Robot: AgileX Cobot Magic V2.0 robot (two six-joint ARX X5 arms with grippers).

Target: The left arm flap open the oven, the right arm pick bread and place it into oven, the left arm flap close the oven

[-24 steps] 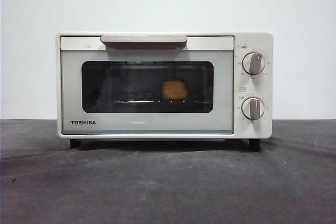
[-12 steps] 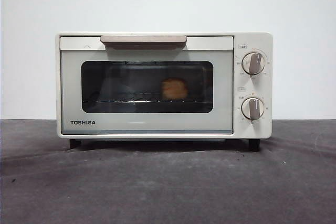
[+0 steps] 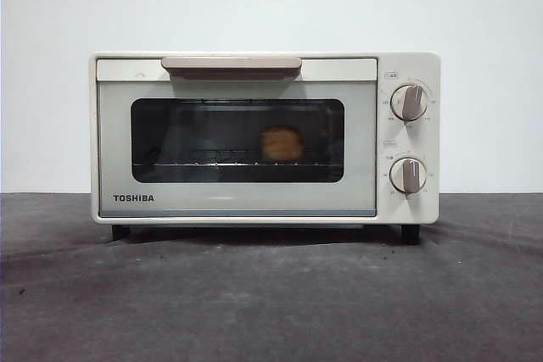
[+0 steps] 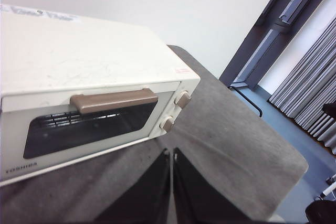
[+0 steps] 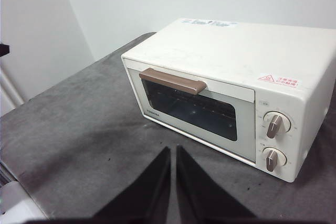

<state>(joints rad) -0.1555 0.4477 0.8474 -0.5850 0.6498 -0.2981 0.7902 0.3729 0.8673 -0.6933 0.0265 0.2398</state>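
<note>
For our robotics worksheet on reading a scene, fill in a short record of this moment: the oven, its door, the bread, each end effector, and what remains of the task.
oven: cream-white boxy TOSHIBA toaster oven on a dark grey table cloth
door: shut, beige bar handle at the top
bread: small golden-orange bun on the wire rack, seen through the glass
left end effector: shut, empty, clear of the oven
right end effector: shut, empty, clear of the oven
task left: apparently nothing

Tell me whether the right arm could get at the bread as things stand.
Probably not. The bread sits on the wire rack inside the oven, and the door is shut in front of it. The right gripper hangs clear of the oven, jaws together; the door would have to come down first.
</note>
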